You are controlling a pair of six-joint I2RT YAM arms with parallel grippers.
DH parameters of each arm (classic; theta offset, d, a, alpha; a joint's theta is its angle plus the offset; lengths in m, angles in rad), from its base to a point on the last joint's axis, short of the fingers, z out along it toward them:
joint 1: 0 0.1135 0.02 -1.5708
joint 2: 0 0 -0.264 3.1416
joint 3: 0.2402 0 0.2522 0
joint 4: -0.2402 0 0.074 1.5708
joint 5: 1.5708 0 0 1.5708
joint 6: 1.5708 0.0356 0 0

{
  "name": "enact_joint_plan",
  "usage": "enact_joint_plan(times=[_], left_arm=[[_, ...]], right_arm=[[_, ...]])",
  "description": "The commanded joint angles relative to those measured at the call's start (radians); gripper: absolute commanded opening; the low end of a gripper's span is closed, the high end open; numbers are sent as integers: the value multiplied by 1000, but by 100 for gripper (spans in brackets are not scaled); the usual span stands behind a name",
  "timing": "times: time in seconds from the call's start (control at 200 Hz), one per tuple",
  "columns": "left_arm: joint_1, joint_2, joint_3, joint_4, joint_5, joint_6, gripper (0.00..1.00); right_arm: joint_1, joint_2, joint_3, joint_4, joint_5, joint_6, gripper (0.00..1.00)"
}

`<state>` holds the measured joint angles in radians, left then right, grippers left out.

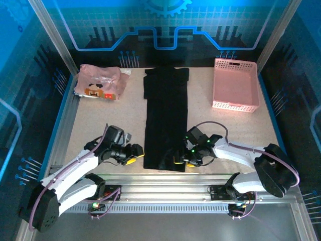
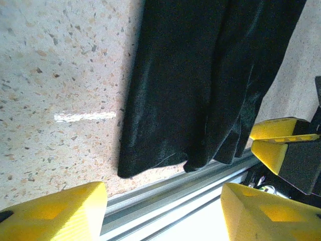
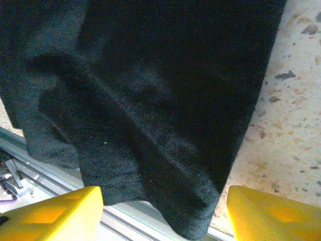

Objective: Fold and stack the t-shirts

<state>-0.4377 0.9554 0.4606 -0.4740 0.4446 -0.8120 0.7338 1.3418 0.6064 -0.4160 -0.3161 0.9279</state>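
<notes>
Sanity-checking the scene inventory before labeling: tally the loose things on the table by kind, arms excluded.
Soft cloth t-shirts: 2 (large plain black t-shirt, pale pink t-shirt with pixel-style print)
Rigid pink plastic mesh basket: 1
Total: 3

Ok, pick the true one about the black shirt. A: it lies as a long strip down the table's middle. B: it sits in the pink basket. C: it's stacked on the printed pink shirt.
A: the black shirt lies flat in a long strip, its near end by the left pincer and right pincer.
</notes>
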Motion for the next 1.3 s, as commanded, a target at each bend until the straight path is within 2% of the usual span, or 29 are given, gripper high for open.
enact_joint_plan(times=[0.0,0.17,0.385,0.49,0.585,0.71,0.775,0.855,1.06,1.296], left_arm=[[-47,14,-43,86,-12,-79,62],[-116,97,-58,175,-14,-110,58],[-145,195,-84,251,-4,-130,52],[-185,262,-80,307,5,-146,46],[-232,337,-74,382,6,-176,38],[-250,397,-64,408,-14,-184,21],[-252,377,-54,374,-32,-177,10],[-252,313,-38,291,-59,-160,0],[-267,111,-41,146,-110,-190,0],[-365,-66,-39,10,-163,-260,0]], right_arm=[[4,32,-7,28,-3,9,67],[11,49,1,13,11,12,67],[38,127,13,51,13,21,64],[54,165,20,82,33,41,50],[57,180,28,92,41,51,41],[67,178,54,48,60,45,18],[70,155,61,14,67,45,10],[78,110,70,-46,89,42,5],[90,-16,54,-154,103,51,1],[177,-119,43,-222,133,130,0]])
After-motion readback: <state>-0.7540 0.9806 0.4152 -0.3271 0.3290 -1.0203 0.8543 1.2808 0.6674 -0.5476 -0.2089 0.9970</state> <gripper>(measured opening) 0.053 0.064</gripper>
